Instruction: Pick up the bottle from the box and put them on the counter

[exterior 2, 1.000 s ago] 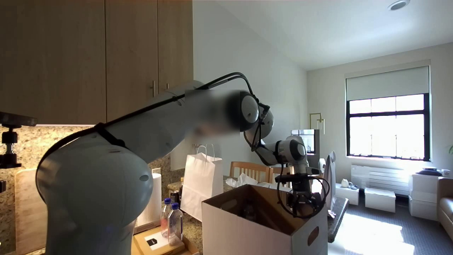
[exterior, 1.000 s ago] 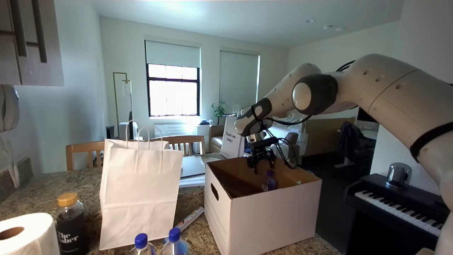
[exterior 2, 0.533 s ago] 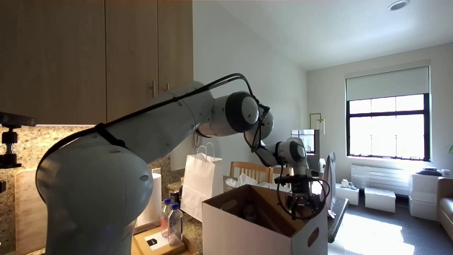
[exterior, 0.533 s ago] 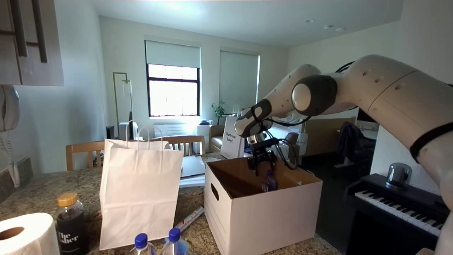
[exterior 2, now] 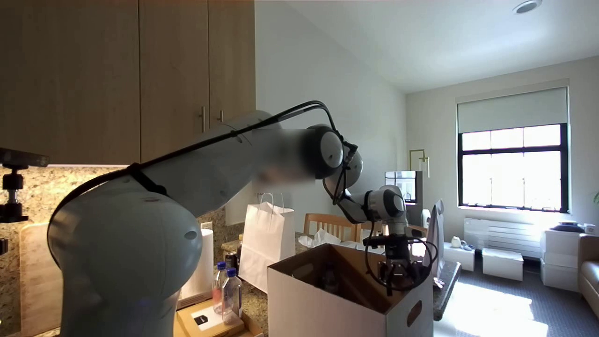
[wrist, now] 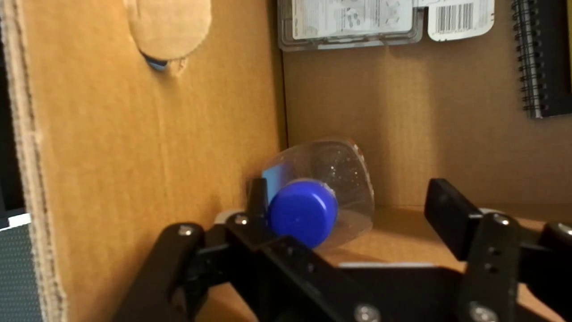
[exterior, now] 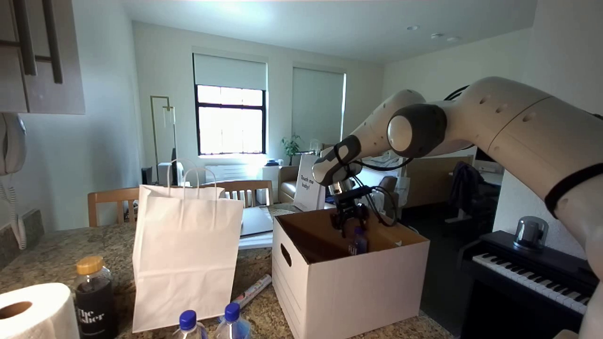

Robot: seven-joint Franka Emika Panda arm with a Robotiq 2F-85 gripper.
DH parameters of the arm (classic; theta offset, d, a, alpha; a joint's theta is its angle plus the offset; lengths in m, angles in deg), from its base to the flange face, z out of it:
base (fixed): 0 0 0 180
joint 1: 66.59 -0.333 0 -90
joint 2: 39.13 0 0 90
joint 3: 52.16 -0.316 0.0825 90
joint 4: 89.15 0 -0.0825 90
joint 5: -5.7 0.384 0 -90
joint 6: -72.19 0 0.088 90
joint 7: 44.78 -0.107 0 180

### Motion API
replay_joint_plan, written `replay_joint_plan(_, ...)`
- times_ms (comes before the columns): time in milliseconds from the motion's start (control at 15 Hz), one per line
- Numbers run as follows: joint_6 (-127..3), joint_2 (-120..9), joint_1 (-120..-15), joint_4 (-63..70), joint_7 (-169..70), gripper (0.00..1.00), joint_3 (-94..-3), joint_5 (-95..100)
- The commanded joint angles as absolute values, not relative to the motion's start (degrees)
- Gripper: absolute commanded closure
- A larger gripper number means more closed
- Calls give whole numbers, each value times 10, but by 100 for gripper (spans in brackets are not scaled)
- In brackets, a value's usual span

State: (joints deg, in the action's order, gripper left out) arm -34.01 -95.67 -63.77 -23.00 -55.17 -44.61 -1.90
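Inside the white box [exterior: 367,292], a clear bottle [wrist: 344,179] with a blue cap leans near a corner; its upper part [exterior: 360,241] shows through the open top in an exterior view. My gripper [wrist: 351,201] is open around the cap, which sits close to the left finger [wrist: 258,194] and well apart from the right finger [wrist: 449,217]. In an exterior view the gripper [exterior: 351,225] reaches down into the box opening. Two more blue-capped bottles [exterior 2: 231,295] stand at the near side, beyond the box. The speckled counter [exterior: 113,238] carries the box.
A white paper bag [exterior: 188,254] stands beside the box, with a dark jar [exterior: 95,301] and paper roll [exterior: 42,310] nearby. A printed tube [exterior: 254,289] lies between bag and box. Inside the box are a labelled plastic package [wrist: 353,27] and a spiral notebook [wrist: 545,58].
The arm and gripper have come down slightly, bringing the fingers lower beside the cap of the bottle in the box. The bottles, box and bag have stayed put.
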Motion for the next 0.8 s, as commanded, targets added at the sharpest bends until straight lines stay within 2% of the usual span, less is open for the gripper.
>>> replay_joint_plan(0, -343, -968, -636, -244, -547, 40, -444, -22)
replay_joint_plan(467, -342, -961, -637, -244, -557, 86, -444, -17)
replay_joint_plan(533, -343, -960, -637, -243, -557, 88, -444, -17)
replay_joint_plan(733, -340, -953, -642, -240, -566, 86, -441, -19)
